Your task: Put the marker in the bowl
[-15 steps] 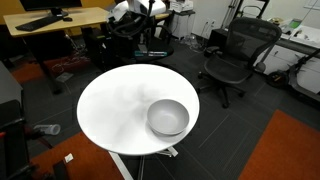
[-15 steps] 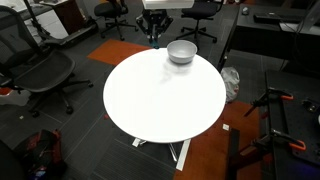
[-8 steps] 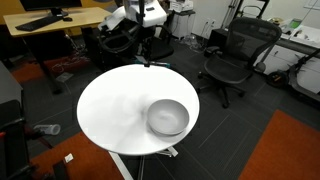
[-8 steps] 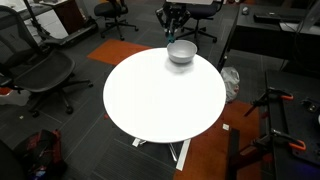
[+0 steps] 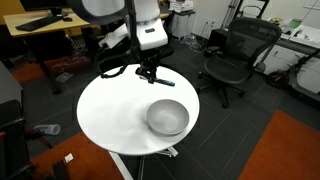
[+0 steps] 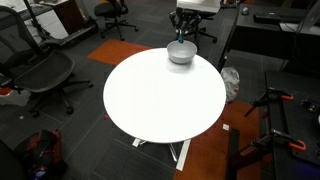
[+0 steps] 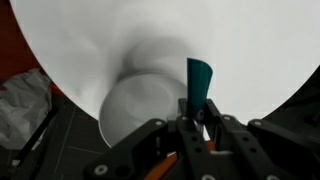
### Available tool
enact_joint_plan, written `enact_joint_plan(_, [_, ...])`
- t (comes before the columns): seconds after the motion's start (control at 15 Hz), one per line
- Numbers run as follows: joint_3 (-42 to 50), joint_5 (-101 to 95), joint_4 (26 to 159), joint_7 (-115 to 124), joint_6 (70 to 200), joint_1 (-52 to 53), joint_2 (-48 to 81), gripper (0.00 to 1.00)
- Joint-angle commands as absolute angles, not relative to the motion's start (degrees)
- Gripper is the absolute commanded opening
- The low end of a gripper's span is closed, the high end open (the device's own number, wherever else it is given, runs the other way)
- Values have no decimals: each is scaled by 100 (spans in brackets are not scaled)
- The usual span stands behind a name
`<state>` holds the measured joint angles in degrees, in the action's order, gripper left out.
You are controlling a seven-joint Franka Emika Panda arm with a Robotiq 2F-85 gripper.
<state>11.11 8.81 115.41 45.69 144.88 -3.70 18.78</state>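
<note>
Teal marker [image 7: 198,85] held nearly level near pale bowl [image 7: 135,102]

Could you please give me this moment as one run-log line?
gripper: shut on marker | marker: held over table, not in bowl | bowl: empty

From here I see a round white counter [image 5: 115,110] on a pedestal base, standing on a dark grey floor [image 5: 245,105]. Only a pale grey-white round bowl [image 5: 168,117] rests on it, upright, close to the counter's edge in both exterior views.
</note>
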Motion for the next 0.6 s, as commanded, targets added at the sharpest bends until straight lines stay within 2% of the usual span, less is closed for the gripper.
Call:
enact_joint_plan(0.0, [1152,1077,11662,4735,14612,-485,1846,5])
enact_joint_plan(0.53, [1141,1588,11484,4721,14607,-763,2285,5])
